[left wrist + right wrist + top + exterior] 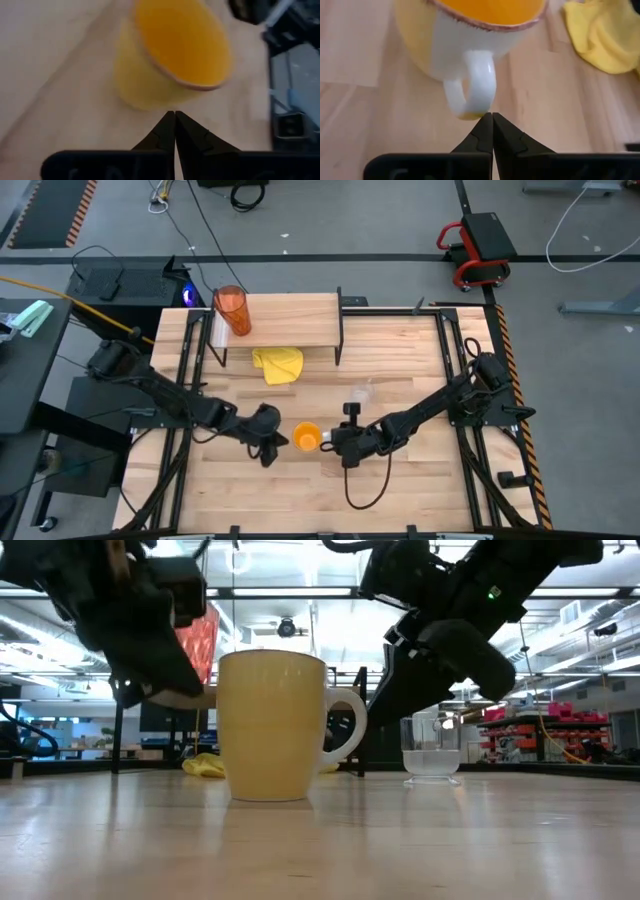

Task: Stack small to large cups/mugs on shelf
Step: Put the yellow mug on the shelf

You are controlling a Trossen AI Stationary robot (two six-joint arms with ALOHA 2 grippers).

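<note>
The orange mug (pixel 306 436) stands on the surface (pixel 400 490) between both grippers. Left gripper (pixel 174 118) and right gripper (pixel 492 119) are pinched closed, empty. It looks hard, smooth, breakable; grab its handle (pixel 470 90).

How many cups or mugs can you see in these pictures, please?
3: the orange tumbler stands on the shelf at its left end; the orange mug sits on the table between both grippers; the small clear cup stands nearer the shelf.

Overhead view looks straight down; low view looks level across the table (pixel 320 840) — both wrist views close on the mug (pixel 470 40).
</note>
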